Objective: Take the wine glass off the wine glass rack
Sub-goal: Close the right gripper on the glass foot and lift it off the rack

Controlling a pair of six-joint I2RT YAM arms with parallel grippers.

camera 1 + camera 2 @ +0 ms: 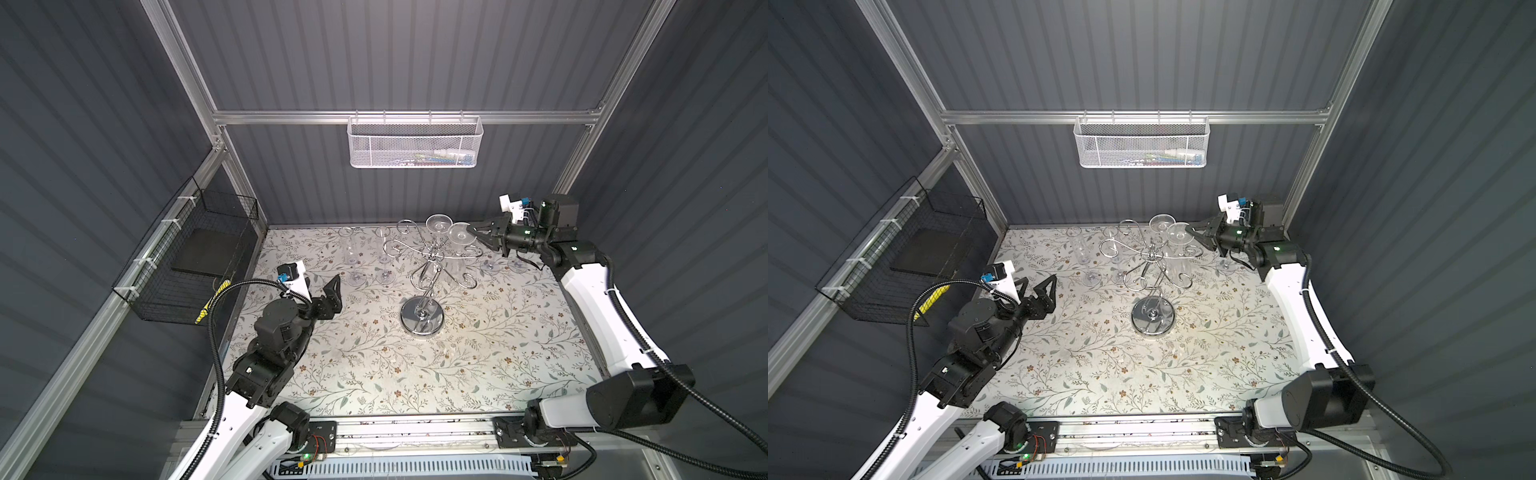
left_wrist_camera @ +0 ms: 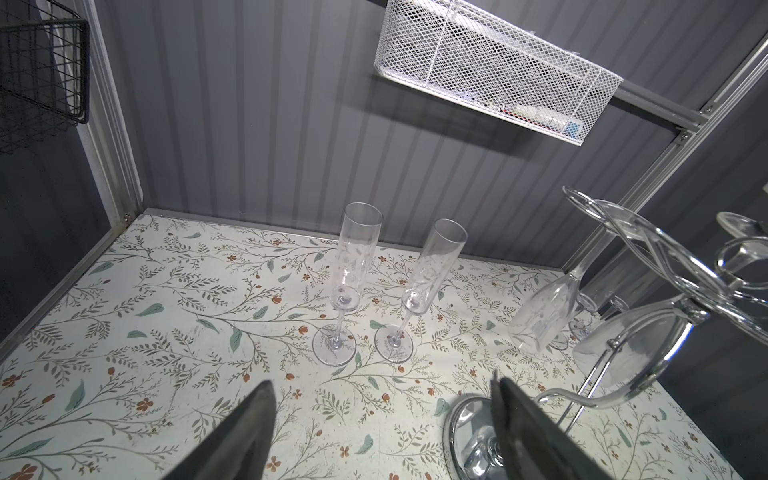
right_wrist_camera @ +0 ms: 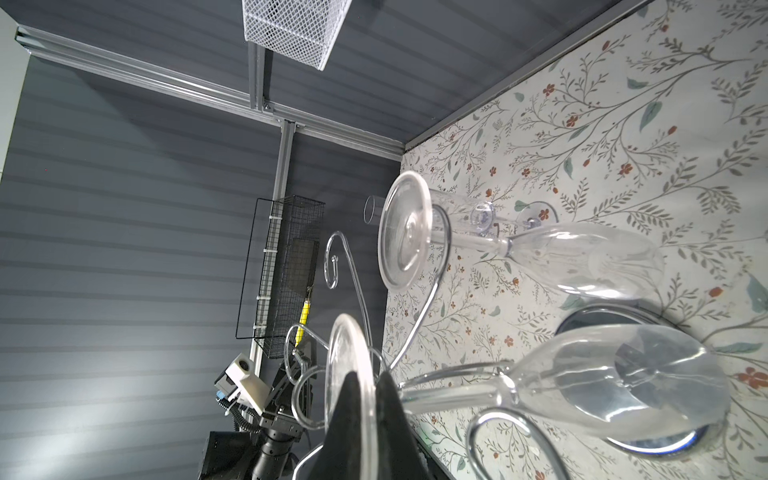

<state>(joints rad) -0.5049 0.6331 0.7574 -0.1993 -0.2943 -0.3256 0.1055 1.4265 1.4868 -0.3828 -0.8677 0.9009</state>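
The chrome wine glass rack [image 1: 432, 254] [image 1: 1152, 254] stands mid-table on its mirror disc base [image 1: 422, 319] [image 2: 467, 428]. A clear wine glass [image 1: 460, 236] [image 1: 1179, 235] [image 3: 602, 374] hangs upside down from a scroll arm at its right rear. My right gripper [image 1: 472, 232] [image 1: 1191, 231] [image 3: 368, 388] is shut on the rim of that glass's round foot, one finger on each face. Another glass [image 1: 439, 223] [image 3: 582, 257] hangs on the neighbouring arm. My left gripper [image 1: 1037, 286] [image 2: 382, 392] hovers open and empty over the table, left of the rack.
Two flutes [image 1: 349, 249] [image 2: 357, 253] stand upright at the back left of the floral table [image 1: 478, 353]. More glass feet [image 1: 517, 264] sit under the right arm. A white mesh basket [image 1: 415, 143] hangs on the back wall, a black wire basket [image 1: 187, 257] on the left wall.
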